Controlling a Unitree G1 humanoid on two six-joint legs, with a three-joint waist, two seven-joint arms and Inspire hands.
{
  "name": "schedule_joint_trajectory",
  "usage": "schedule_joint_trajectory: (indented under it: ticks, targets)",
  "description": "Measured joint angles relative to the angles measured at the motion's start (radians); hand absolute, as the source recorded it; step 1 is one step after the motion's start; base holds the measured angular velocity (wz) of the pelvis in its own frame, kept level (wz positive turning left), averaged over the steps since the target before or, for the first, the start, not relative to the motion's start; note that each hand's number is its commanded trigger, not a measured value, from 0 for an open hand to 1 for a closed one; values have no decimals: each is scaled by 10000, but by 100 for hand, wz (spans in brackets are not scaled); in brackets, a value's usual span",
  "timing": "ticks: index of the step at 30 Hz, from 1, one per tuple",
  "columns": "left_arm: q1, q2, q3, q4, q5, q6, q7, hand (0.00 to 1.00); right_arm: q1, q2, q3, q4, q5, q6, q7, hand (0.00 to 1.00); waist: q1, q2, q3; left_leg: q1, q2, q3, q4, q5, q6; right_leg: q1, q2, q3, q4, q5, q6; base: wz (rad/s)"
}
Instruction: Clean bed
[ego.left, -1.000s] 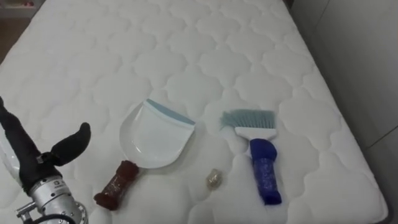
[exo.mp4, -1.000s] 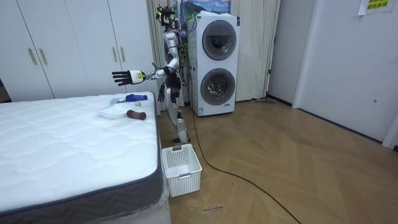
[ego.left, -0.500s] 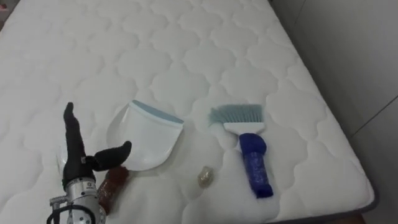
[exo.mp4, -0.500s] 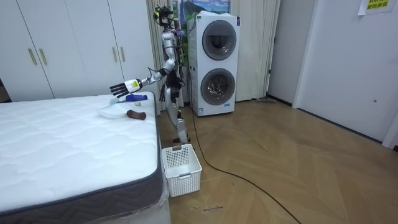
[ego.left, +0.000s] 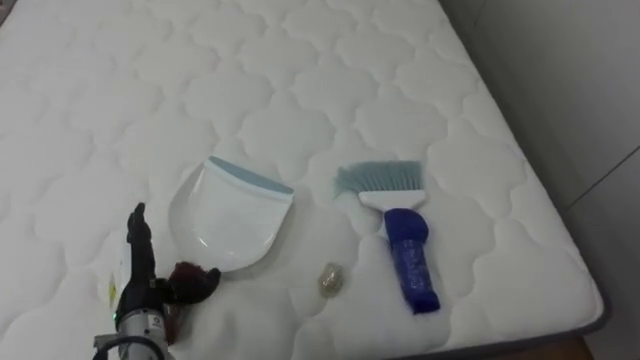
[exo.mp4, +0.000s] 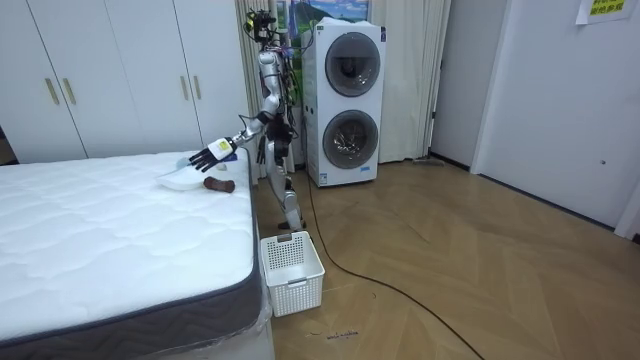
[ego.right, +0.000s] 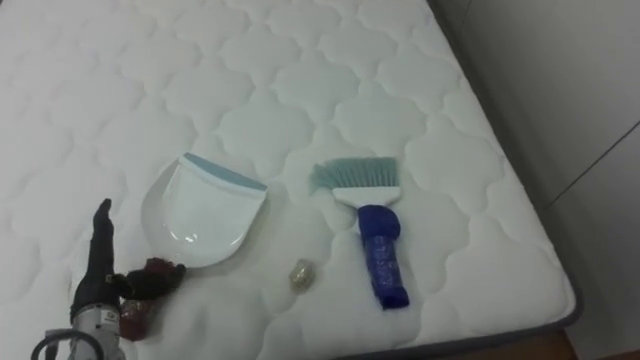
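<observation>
A white dustpan (ego.left: 228, 213) with a pale blue lip lies on the white quilted mattress (ego.left: 300, 80), its brown handle (ego.left: 189, 283) pointing toward me. My left hand (ego.left: 143, 284) stands on edge right beside that handle, fingers straight and open, thumb reaching over the handle's end. To the right lies a hand brush (ego.left: 405, 245) with a blue handle and pale bristles. A small crumpled scrap (ego.left: 330, 281) rests between pan and brush. In the room view I stand at the bed's end, left arm (exo.mp4: 225, 148) stretched down to the pan, right hand (exo.mp4: 262, 152) low by my hip.
The mattress edge (ego.left: 560, 250) runs close on the right, with a pale wall panel beyond. In the room view a white laundry basket (exo.mp4: 292, 270) sits on the wood floor by the bed's corner, and stacked washing machines (exo.mp4: 345, 100) stand behind me.
My left hand has come down from above the bed to the dustpan's handle, thumb now over it. The head camera has tilted, shifting the whole view.
</observation>
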Motion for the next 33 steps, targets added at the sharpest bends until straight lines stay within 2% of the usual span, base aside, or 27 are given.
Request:
schedule_joint_trajectory:
  ticks: [11,17,21,26,29,33]
  targets:
    - [47,3,-159,189,217,110,-35,0,42,-79,162,6,703,28,-38,0,203,94,44,-161,2,14,36,0,0,-167,0,-4,0,41,-5,0]
    - [49,7,-178,295,425,108,-32,0,-6,-140,498,-4,706,22,-33,0,337,91,26,-208,6,4,33,0,0,-309,2,39,25,41,-5,-1]
    - [15,5,-181,1029,433,80,-33,0,-47,-149,566,-34,657,12,-25,0,321,100,13,-212,7,30,32,0,0,-331,4,51,25,41,-5,0]
    - [11,7,-132,1196,431,80,-32,0,-85,-173,619,-38,625,12,-19,0,330,83,3,-332,24,31,38,2,2,-553,0,85,189,40,-5,-2]
    - [-119,7,-113,1197,412,92,-29,0,-129,-204,748,-38,624,22,27,0,314,41,15,-417,23,26,55,3,4,-670,1,150,224,40,-5,-5]
    - [-721,7,-66,1483,410,99,-33,0,-211,-205,845,46,644,16,71,0,307,-10,52,-513,24,32,111,3,4,-710,5,197,230,49,-19,-3]
